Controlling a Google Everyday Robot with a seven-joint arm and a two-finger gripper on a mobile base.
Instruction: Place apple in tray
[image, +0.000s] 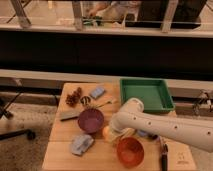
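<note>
The apple (106, 132) shows as a small yellow-orange round patch on the wooden table, between the purple bowl and the orange bowl. My gripper (112, 135) sits at the end of the white arm that reaches in from the right. It is down on the apple and shut on it, with the wrist hiding most of the fruit. The green tray (144, 95) lies at the table's back right, behind the arm, with nothing in it.
A purple bowl (91, 120) stands just left of the gripper and an orange bowl (130, 151) just in front of it. A grey-blue cloth (81, 144), a blue sponge (97, 92), a brown cluster (74, 97), a dark utensil (68, 116) and a dark tool (163, 156) lie around.
</note>
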